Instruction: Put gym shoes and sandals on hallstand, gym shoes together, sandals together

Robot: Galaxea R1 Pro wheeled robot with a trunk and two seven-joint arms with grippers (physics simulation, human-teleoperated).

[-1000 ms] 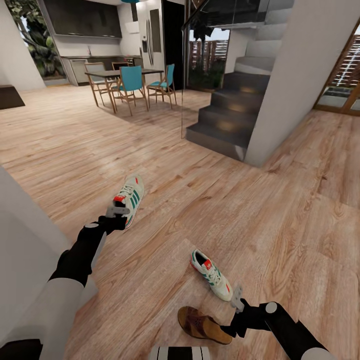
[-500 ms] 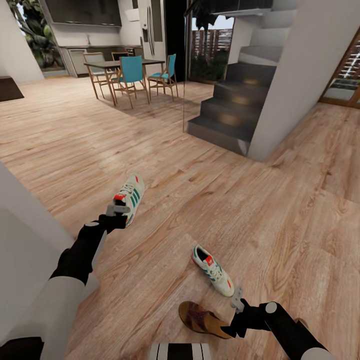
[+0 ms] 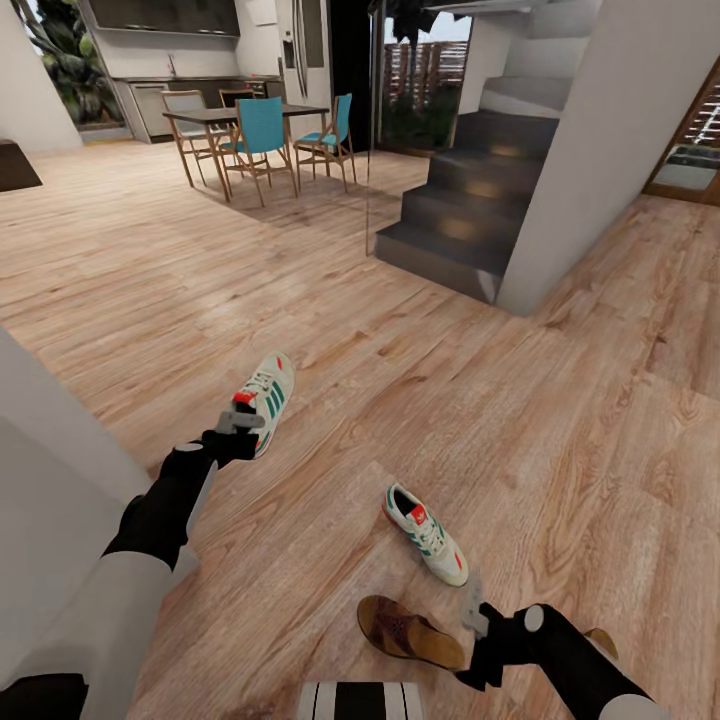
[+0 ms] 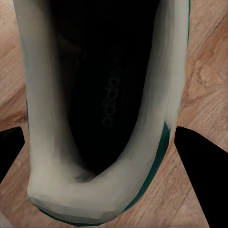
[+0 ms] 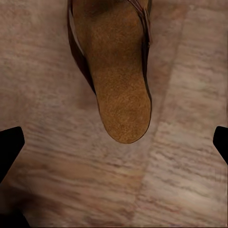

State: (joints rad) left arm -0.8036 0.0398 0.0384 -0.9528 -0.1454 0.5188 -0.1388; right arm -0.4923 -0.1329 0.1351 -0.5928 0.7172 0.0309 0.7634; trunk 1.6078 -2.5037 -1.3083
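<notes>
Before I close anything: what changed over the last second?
The head camera tipped slightly, so the whole scene slid up the picture. The right tool drew back from the near gym shoe toward the sandal, open. Nothing was gripped or released. The left tool stays closed on the far gym shoe's heel. The other shoes lie where they were.

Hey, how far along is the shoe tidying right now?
Nothing is racked yet. The left gripper sits over the heel of one cream-white, green-striped gym shoe, fingers either side, closed on it. The right gripper hovers open beside a dark brown leather sandal. The second gym shoe lies on the wood-plank floor.
</notes>
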